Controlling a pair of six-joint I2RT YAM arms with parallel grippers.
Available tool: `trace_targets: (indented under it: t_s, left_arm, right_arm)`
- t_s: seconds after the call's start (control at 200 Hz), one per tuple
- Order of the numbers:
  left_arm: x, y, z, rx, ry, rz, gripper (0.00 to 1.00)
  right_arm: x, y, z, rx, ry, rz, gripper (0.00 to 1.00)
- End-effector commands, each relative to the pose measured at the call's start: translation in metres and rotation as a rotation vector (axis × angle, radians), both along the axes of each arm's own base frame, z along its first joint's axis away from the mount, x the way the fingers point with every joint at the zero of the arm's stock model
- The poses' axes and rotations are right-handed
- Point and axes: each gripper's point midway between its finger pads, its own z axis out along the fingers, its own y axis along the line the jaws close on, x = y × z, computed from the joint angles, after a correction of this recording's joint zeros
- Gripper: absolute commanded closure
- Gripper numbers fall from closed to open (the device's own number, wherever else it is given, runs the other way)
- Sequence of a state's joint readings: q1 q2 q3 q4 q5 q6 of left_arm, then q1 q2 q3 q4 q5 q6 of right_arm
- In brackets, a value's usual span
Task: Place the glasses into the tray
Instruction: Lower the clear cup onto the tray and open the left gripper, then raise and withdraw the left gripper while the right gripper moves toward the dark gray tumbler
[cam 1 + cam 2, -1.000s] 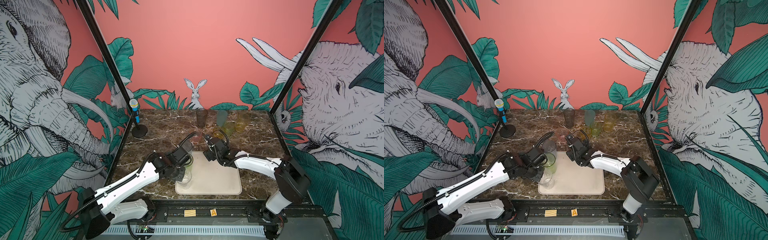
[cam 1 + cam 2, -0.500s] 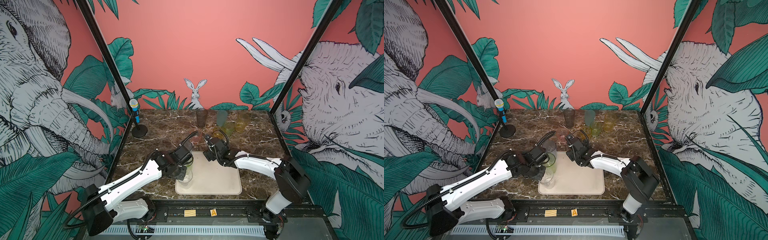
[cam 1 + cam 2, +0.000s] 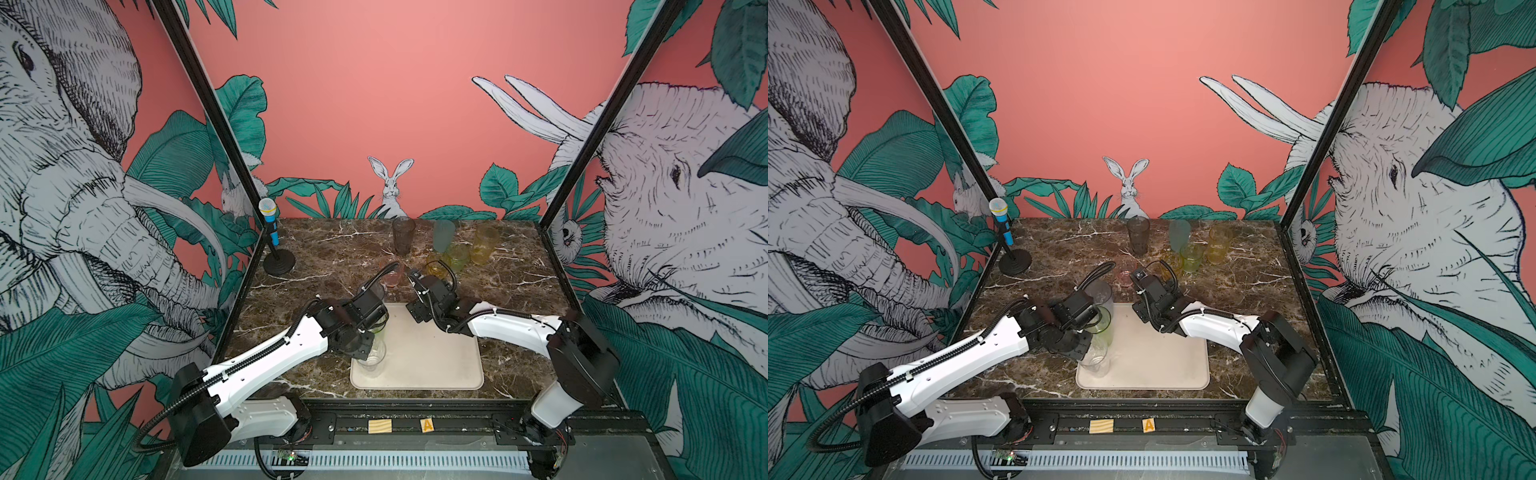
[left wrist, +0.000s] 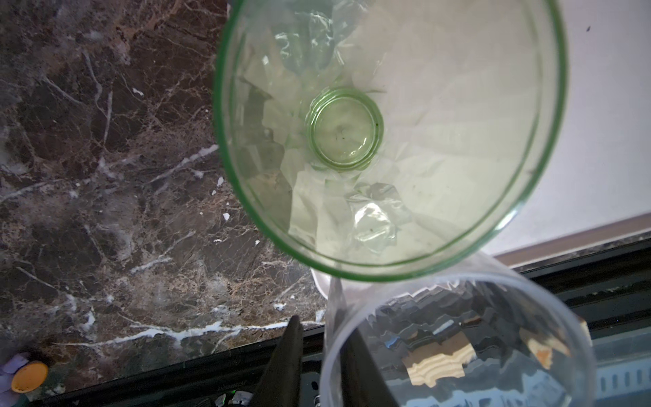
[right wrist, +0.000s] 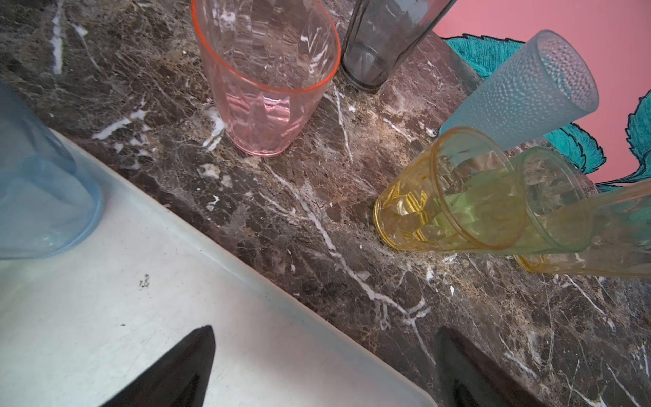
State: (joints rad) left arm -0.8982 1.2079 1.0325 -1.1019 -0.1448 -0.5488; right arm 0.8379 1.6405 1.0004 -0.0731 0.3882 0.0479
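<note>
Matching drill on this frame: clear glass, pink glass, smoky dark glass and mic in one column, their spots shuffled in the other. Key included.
Things
1. clear glass
2. pink glass
3. smoky dark glass
4. microphone

Places
A. far-left corner of the table, on a round black stand
B. on the tray, at its near-left corner
C. back of the table, below the painted rabbit
D. on the table, just beyond the tray's far edge

Pairs: 1-B; 2-D; 3-C; 4-A

Pink glass (image 5: 264,88), green glass (image 4: 345,130) and cream tray (image 3: 436,357) contrast with the brown, white-veined marble table (image 3: 332,257).
</note>
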Motion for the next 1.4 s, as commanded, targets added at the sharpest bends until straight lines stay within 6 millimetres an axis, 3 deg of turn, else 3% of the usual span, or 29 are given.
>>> trace_targets:
  t_s: [0.0, 0.405, 0.435, 0.715, 0.8, 0.975, 1.1, 1.28, 1.396]
  left_arm:
    - [0.002, 0.001, 0.015, -0.003, -0.029, -0.001, 0.74]
    - [0.015, 0.016, 0.062, 0.026, -0.16, 0.002, 0.51]
    - [0.017, 0.018, 0.066, 0.033, -0.172, 0.005, 0.49]
    - [0.037, 0.031, 0.095, 0.035, -0.328, 0.082, 0.31]
    - [0.044, 0.035, 0.097, 0.009, -0.38, 0.119, 0.25]
    - [0.057, 0.062, 0.095, -0.029, -0.449, 0.247, 0.16]
    - [0.063, 0.08, 0.097, -0.03, -0.53, 0.285, 0.01]
    - [0.073, 0.103, 0.098, 0.002, -0.592, 0.333, 0.01]
    - [0.079, 0.112, 0.09, 0.036, -0.576, 0.341, 0.01]
  right_arm:
    - [0.004, 0.005, 0.009, 0.003, -0.026, -0.002, 0.01]
    - [0.001, 0.002, 0.014, 0.026, -0.064, -0.003, 0.01]
    - [0.0, 0.001, 0.027, 0.051, -0.088, -0.004, 0.01]
    - [-0.002, -0.001, 0.034, 0.077, -0.113, -0.007, 0.01]
    - [-0.002, 0.0, 0.034, 0.087, -0.115, -0.007, 0.01]
    - [-0.002, -0.001, 0.033, 0.097, -0.119, -0.019, 0.01]
    - [-0.002, 0.005, 0.035, 0.149, -0.101, -0.022, 0.01]
    - [-0.002, 0.013, 0.039, 0.202, -0.069, -0.032, 0.01]
    - [0.002, 0.021, 0.053, 0.213, -0.049, -0.036, 0.01]
